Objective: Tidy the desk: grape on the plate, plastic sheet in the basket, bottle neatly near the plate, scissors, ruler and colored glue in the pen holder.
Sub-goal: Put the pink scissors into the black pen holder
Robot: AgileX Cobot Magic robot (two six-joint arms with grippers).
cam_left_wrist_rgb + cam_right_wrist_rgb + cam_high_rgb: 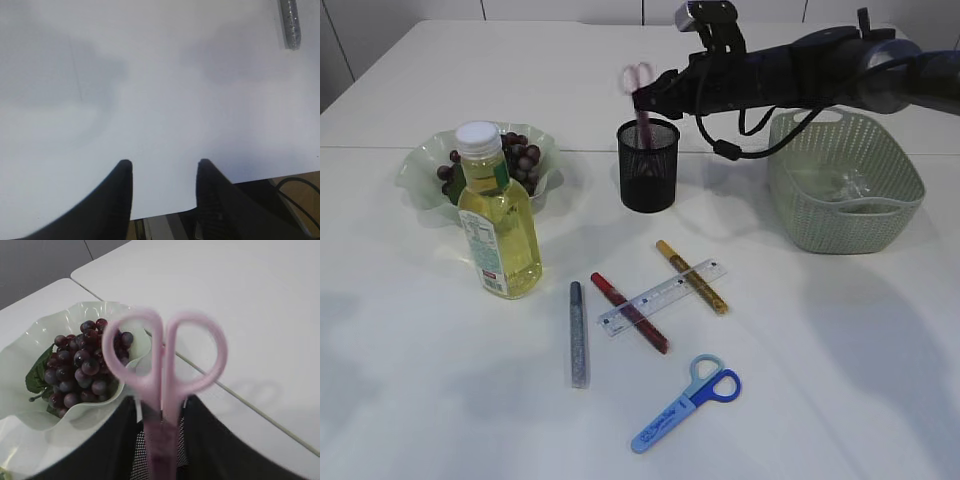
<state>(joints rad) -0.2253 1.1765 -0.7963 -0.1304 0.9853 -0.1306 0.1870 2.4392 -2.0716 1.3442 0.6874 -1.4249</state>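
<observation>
Pink scissors (pixel 640 85) stand handles-up and blurred over the black mesh pen holder (pixel 648 165), blades inside it. My right gripper (pixel 658 95) is right above the holder; in the right wrist view its fingers (pixel 160 407) flank the scissors (pixel 162 365) with small gaps on both sides, open. Grapes (pixel 515 155) lie on the green plate (pixel 420 170). The oil bottle (pixel 500 215) stands in front of the plate. The ruler (pixel 663 296), yellow (pixel 692 277), red (pixel 630 312) and silver (pixel 579 335) glue sticks and blue scissors (pixel 687 403) lie on the table. My left gripper (pixel 162 167) is open and empty.
The green basket (pixel 845 185) at the right holds the clear plastic sheet (pixel 842 186). The left wrist view shows bare white table, its near edge, and the silver glue stick's end (pixel 290 22). The left arm is out of the exterior view.
</observation>
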